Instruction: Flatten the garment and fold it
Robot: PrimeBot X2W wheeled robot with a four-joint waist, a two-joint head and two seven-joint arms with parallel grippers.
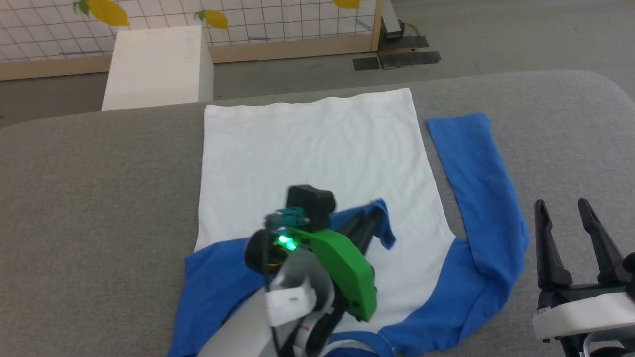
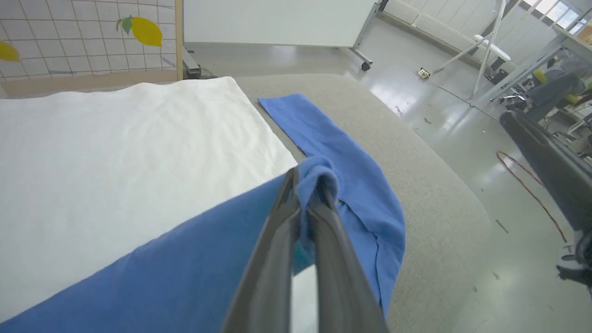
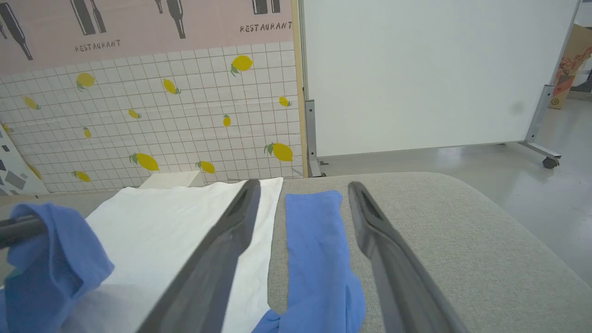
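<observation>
A white garment (image 1: 317,148) with blue sleeves lies spread flat on a grey desk (image 1: 99,198). The left jaws are pinched shut on the end of one blue sleeve (image 2: 319,173), the cloth bunched between the tips of their dark fingers (image 2: 273,259), above the white body. The right jaws stand wide apart, their fingers (image 1: 548,248) free of the cloth; the other sleeve (image 1: 476,168) lies straight on the desk ahead of them, beside the white body.

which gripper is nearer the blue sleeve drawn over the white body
Left. The left gripper is shut on that sleeve; the right gripper stands open, apart from it, to the right of the other sleeve.
</observation>
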